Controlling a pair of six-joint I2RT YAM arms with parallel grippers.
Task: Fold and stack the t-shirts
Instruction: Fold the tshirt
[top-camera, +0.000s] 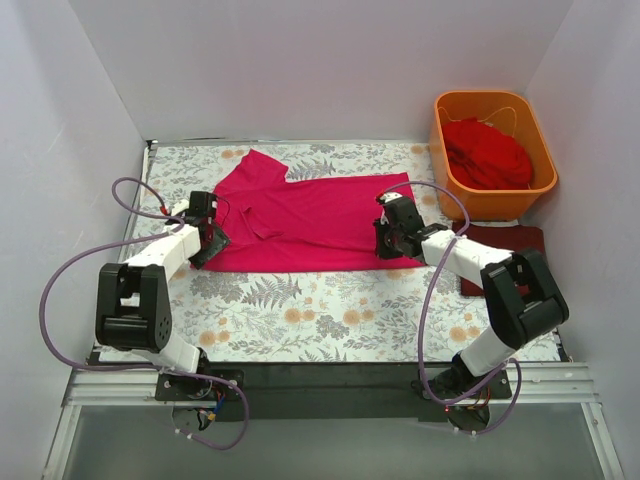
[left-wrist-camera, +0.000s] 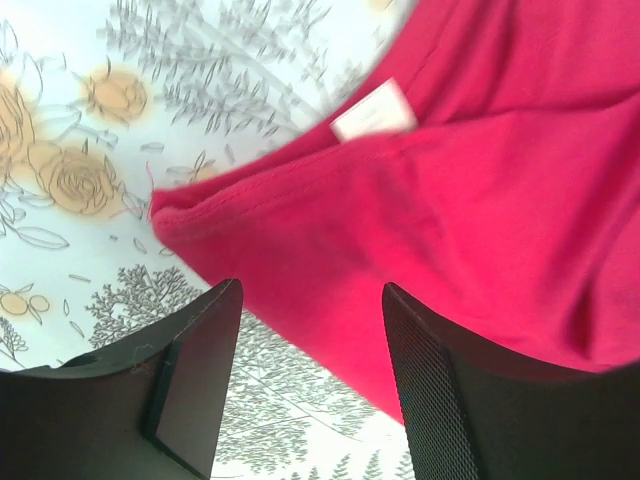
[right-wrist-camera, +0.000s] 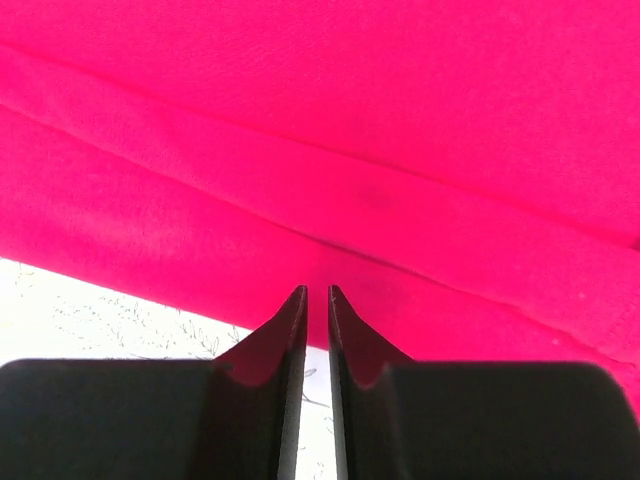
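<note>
Magenta-pink t-shirt (top-camera: 310, 225) spread flat mid counter (top-camera: 300, 320). Left hand (top-camera: 208, 238) released, jaws apart over collar-side edge. Right hand (top-camera: 392, 236) near-closed at hem, grip on cloth: can't tell. Advice: pinch both ends level, lift together, keep edge taut.

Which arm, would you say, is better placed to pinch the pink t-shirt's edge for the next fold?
Probably the left. The left gripper stands open astride the edge of the pink t-shirt, ready to close. The right gripper sits at the hem with jaws almost together, no cloth seen between them.
</note>
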